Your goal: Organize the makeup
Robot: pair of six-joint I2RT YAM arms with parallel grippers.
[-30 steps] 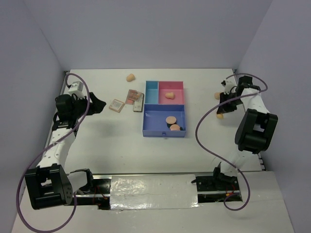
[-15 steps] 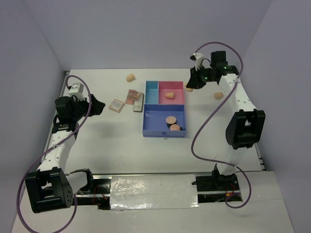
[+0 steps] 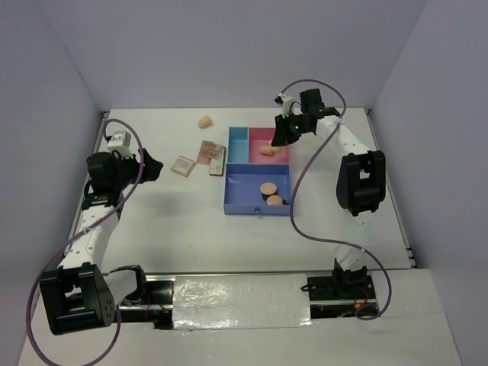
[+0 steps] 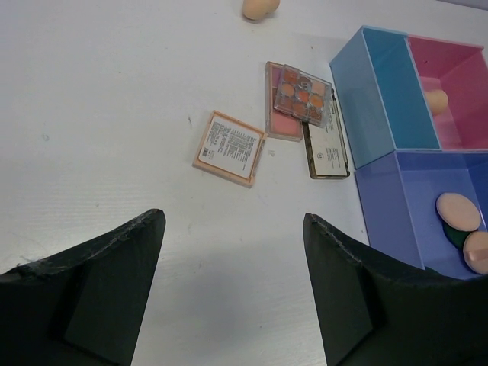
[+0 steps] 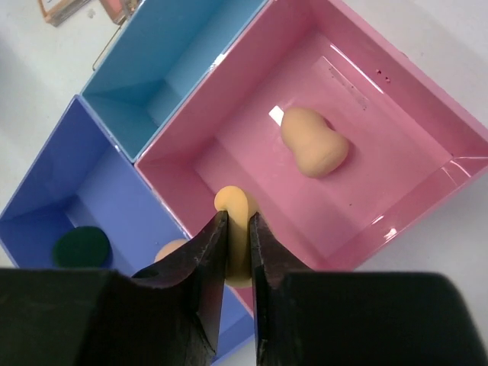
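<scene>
**Spotter:** Your right gripper point(image 5: 235, 219) is pinched shut on a sponge point(image 5: 235, 200). The sponge's long axis runs along the fingers, and its rounded end pokes out past the tips.

**Checker:** And where does that put you relative to the tray point(image 3: 257, 211)?

**Spotter:** You're above its far right corner. In the wrist view the sponge hangs over the pink bay point(image 5: 252, 145), close to the wall it shares with the purple bay point(image 5: 61, 191). I'd carry it a little deeper into the pink bay before you let go, since a release right at that wall could bounce it across.

**Checker:** What's already in the tray?

**Spotter:** The pink bay holds a second sponge point(image 5: 314, 145), lying on its side towards the far wall with bare floor on your side of it. The purple bay has two puffs point(image 4: 458, 211) and a green disc point(image 5: 81, 245). I see nothing in the blue bay point(image 5: 175, 69).

**Checker:** And your other arm?

**Spotter:** Your left gripper point(image 4: 232, 221) stands wide open and holds nothing, well to the left of the tray. The palettes point(image 4: 229, 147) lie between it and the tray, one pair stacked just beside the blue bay. A loose sponge point(image 3: 203, 121) sits left of the tray's far end. Your left arm is nearer to all of those, so I'd leave them to it.
</scene>
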